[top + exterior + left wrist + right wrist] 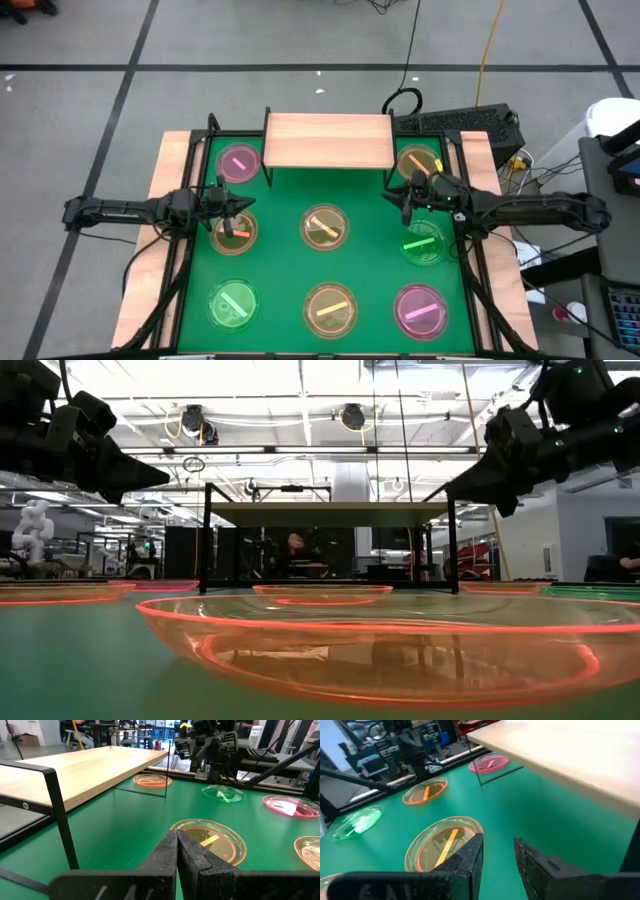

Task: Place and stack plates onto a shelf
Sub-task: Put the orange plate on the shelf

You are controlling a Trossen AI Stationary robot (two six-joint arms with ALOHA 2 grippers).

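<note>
The light-wood shelf on black legs sits empty at the green worktop's far edge. Eight translucent round plates lie on the worktop, four orange, two pink and two green. Left gripper hovers pinched closed, empty; right gripper slightly parted, empty.

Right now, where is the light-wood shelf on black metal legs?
In the high view, the shelf stands at the green mat's far edge, centred, between a pink plate and an orange plate.
</note>
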